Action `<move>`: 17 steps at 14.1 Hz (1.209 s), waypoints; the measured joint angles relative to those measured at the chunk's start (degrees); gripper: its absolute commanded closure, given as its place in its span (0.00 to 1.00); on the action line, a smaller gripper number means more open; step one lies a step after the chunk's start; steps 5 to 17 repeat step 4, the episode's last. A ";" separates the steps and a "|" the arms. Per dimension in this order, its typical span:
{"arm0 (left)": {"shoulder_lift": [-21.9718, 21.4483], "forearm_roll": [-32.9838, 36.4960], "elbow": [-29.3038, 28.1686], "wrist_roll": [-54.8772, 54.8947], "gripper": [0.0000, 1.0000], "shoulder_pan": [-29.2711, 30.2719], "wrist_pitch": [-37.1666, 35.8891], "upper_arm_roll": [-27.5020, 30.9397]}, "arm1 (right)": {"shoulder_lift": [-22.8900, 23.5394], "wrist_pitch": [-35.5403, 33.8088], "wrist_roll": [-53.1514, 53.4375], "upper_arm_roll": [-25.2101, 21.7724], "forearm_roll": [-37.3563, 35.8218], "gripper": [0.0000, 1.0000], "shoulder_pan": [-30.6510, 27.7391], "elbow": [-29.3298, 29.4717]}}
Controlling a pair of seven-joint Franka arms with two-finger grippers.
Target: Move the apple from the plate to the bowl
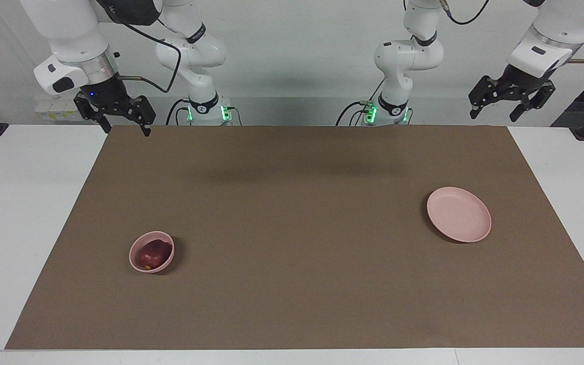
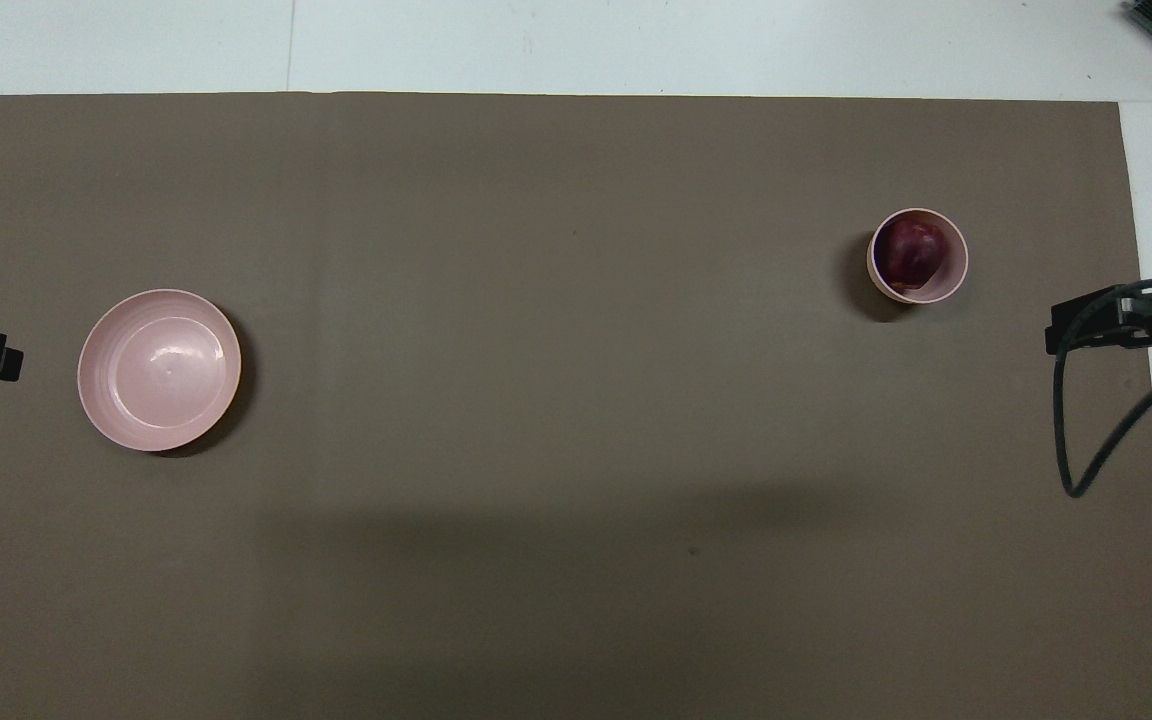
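Note:
The dark red apple [image 1: 151,255] [image 2: 912,252] lies inside the small deep pink bowl [image 1: 137,264] [image 2: 954,275], toward the right arm's end of the brown mat. At the left arm's end, the flat pink plate [image 1: 458,214] [image 2: 158,370] carries nothing. My right gripper [image 1: 125,130] hangs open in the air over the mat's edge at its own end, well apart from the bowl. Raised over the table's edge at the left arm's end, my left gripper [image 1: 493,116] is open and holds nothing; that arm waits.
A brown mat [image 1: 302,228] covers most of the white table [image 1: 23,203]. The right arm's black cable [image 2: 1086,440] loops over the mat's edge near the bowl. The two arm bases [image 1: 206,109] stand at the robots' edge.

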 measured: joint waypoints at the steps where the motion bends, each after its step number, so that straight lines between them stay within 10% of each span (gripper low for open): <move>1: 0.00 0.00 0.00 0.00 0.00 0.00 0.00 0.00 | 0.00 0.00 0.00 -0.11 0.00 0.00 0.00 0.01; 17: 0.00 0.00 0.00 0.00 0.00 0.00 0.00 0.00 | 0.00 0.00 0.00 -0.25 0.00 0.00 -0.01 0.05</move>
